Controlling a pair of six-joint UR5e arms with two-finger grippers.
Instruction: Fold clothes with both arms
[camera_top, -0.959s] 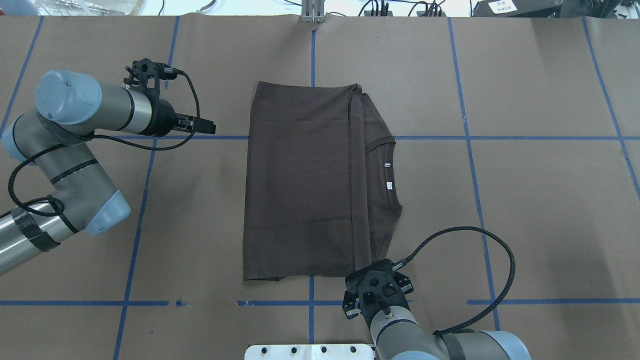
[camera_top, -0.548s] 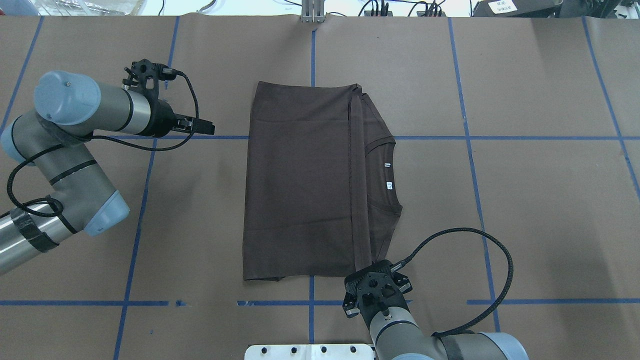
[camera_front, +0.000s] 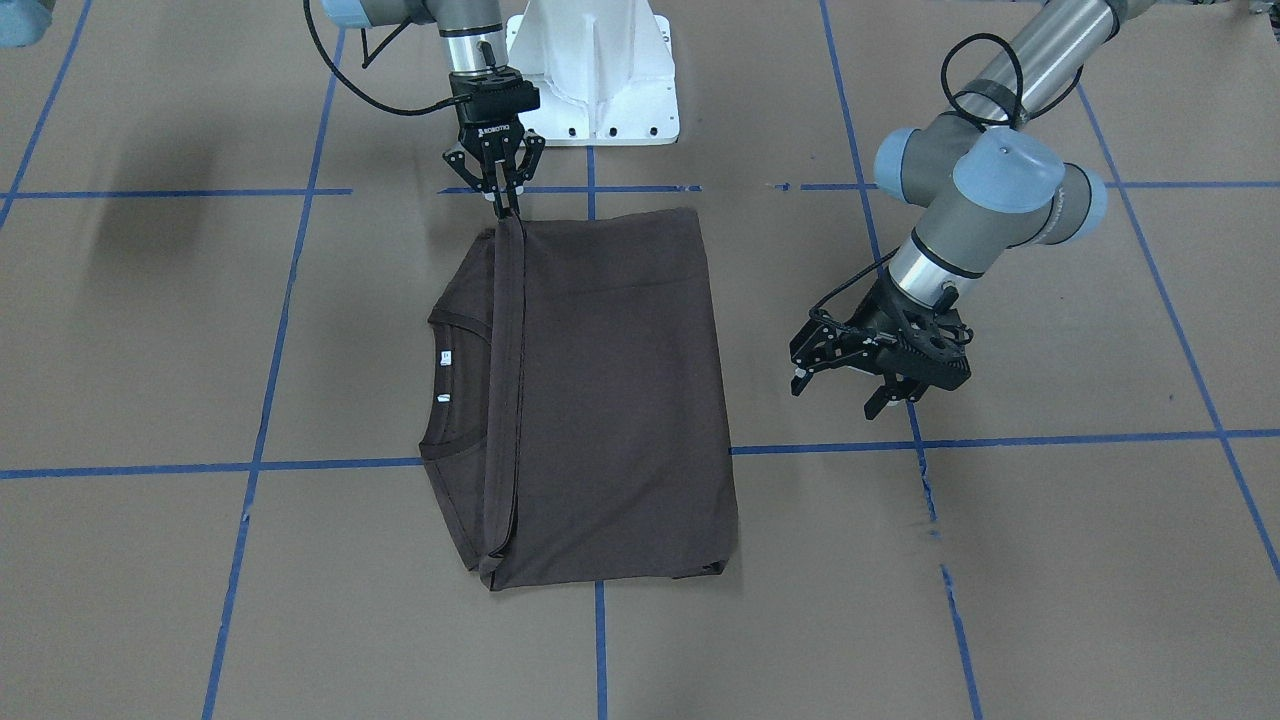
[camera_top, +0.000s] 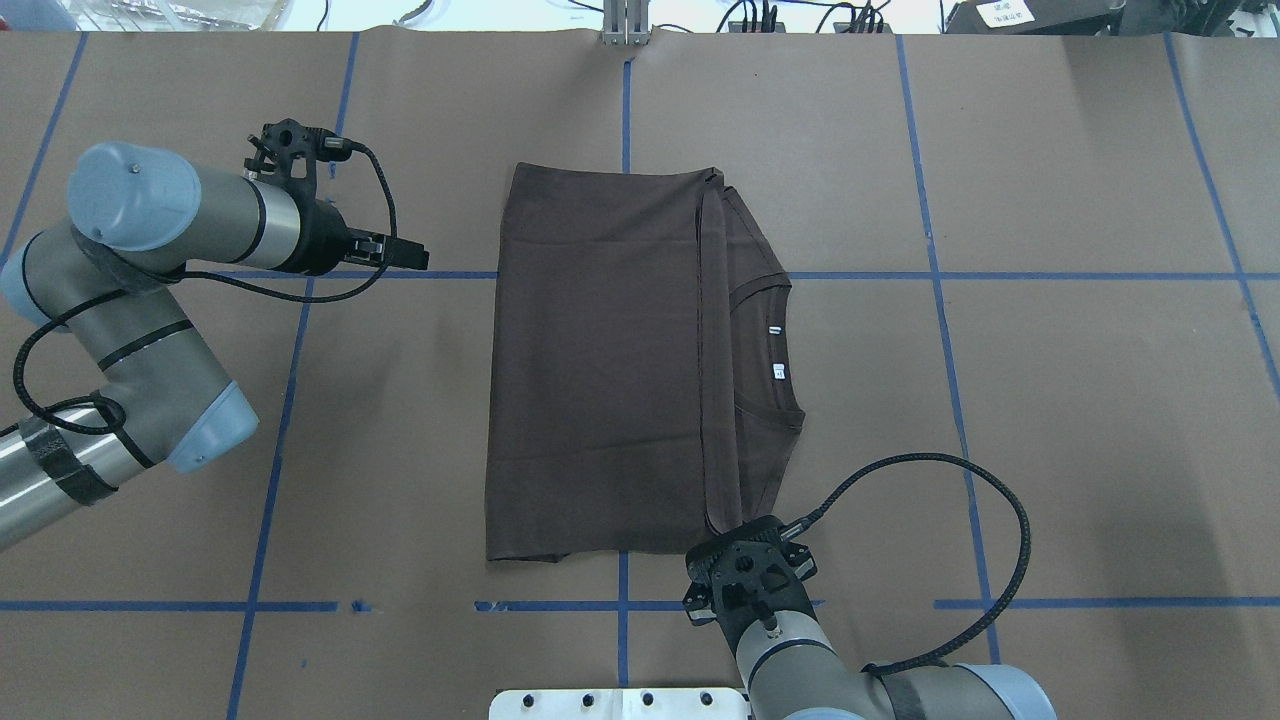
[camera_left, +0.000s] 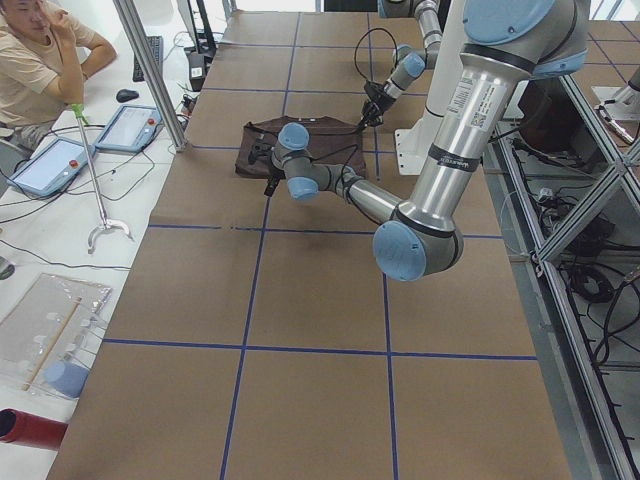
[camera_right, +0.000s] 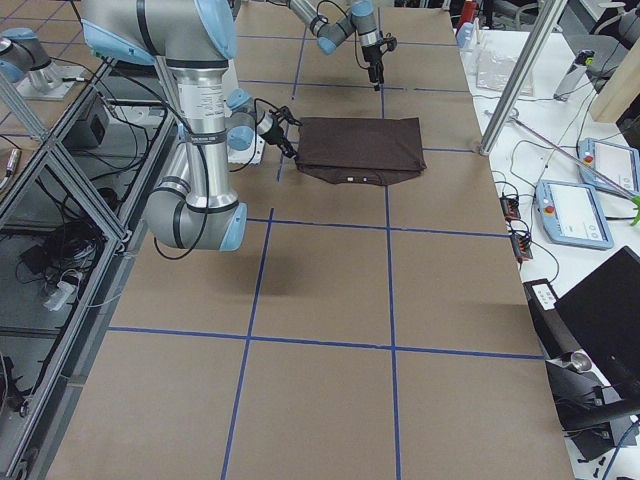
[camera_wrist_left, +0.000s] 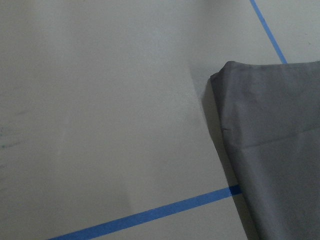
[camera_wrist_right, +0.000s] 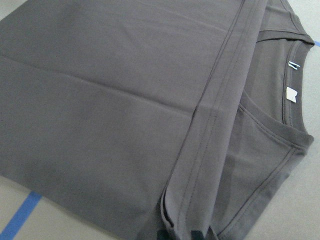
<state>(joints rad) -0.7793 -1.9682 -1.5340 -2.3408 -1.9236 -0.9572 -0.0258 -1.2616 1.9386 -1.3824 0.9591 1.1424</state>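
**Right gripper on the hem corner, left one waiting**

The T-shirt (camera_top: 600, 360) lies flat in the middle of the table (camera_top: 1050, 400), folded over so that its stitched hem runs just beside the collar (camera_top: 765, 287). The right gripper (camera_front: 503, 205) is narrowed onto the hem corner nearest the robot, closing around the cloth. The left gripper (camera_front: 835, 393) hovers spread wide and empty, apart from the shirt's folded side. A fold of the hem edge seems to be between the right fingers, not yet gripped. Next, the left gripper probably needs to take the far hem corner, so the edge travels evenly.
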